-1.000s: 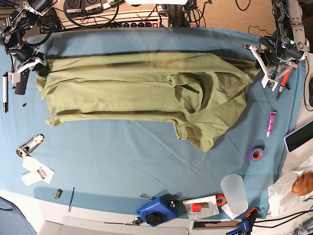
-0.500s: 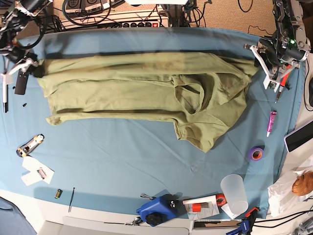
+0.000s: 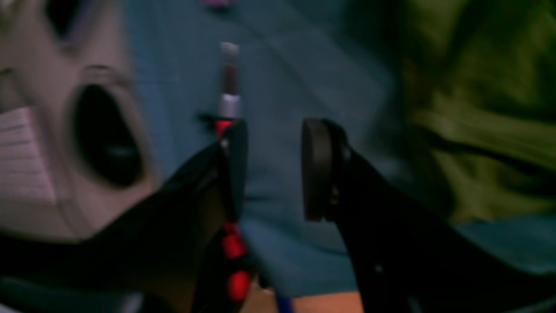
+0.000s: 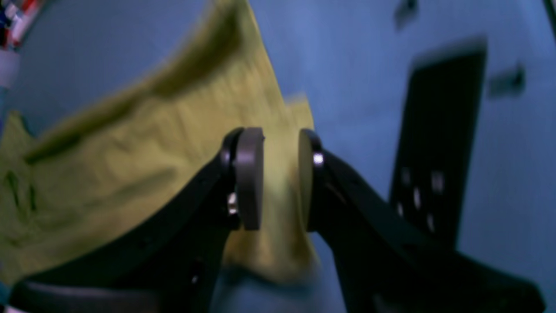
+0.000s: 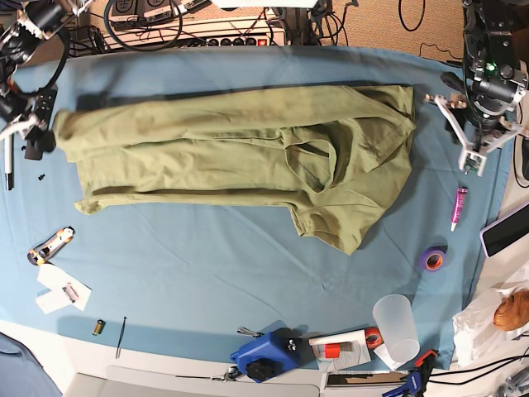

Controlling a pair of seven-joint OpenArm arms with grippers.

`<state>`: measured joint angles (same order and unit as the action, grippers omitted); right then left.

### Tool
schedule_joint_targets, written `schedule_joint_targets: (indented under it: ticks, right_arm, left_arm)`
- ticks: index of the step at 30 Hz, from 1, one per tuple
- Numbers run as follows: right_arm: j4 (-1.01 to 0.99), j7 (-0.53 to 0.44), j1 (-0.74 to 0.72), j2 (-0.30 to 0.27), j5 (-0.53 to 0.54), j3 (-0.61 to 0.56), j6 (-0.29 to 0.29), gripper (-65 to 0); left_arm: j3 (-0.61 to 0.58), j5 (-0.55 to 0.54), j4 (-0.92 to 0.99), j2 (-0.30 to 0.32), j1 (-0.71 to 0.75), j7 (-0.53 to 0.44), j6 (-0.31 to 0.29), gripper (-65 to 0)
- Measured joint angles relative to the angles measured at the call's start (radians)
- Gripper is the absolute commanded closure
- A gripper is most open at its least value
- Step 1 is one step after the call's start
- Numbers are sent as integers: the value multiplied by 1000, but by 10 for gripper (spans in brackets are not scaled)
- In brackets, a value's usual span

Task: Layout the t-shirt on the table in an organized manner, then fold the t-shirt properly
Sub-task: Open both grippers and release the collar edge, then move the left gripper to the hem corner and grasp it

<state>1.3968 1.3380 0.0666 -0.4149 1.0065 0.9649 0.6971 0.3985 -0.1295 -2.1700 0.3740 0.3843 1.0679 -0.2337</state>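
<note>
Okay, your left gripper (image 3: 274, 169): fingers parted, nothing between them, just beside t-shirt (image 5: 190, 157). Your right gripper (image 4: 281, 180): fingers also apart, no grip on cloth, olive fabric showing behind gap. T-shirt lies across far part of blue-covered table (image 5: 215, 281), lower edge rolled, one side bunched into loop. Purple marker (image 5: 459, 208) and tape roll (image 5: 432, 259) sit on your left.

Open pincer (image 4: 281, 179) above olive t-shirt (image 4: 173, 152)
</note>
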Motion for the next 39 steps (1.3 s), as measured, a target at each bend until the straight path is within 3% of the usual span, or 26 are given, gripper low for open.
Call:
schedule_joint_targets:
  ticks: [4,11,16,22,24,29,34,39]
  right_arm:
    - [0,-2,-89,0,-7,-1,0,-149]
    - [0,-31,-171,0,-105,-84,0,-149]
    - [0,-48,-169,0,-130,-158,0,-149]
    - [0,-121,-172,-2,-134,-111,0,-149]
    - [0,-114,-184,-5,-158,-108,0,-149]
    - [0,-116,-198,-6,-226,-133,-21,-149]
    - [0,-188,-219,-6,-362,-199,-57,-149]
    - [0,-224,-218,-6,-470,-269,-124,-149]
  left_arm:
    - [1,76,-35,0,0,-59,62,-220]
    - [1,32,-36,0,0,-178,70,-220]
    - [0,-37,-36,-2,-23,-180,42,-220]
    - [0,-84,-36,-2,-64,-180,25,-220]
    - [0,-93,-30,-2,-85,-189,-5,-220]
    - [-2,-193,76,-2,-163,-214,-12,-220]
    - [-2,-332,249,-5,-283,-218,-182,-220]
    - [-2,-474,407,-5,-415,-183,-302,-220]
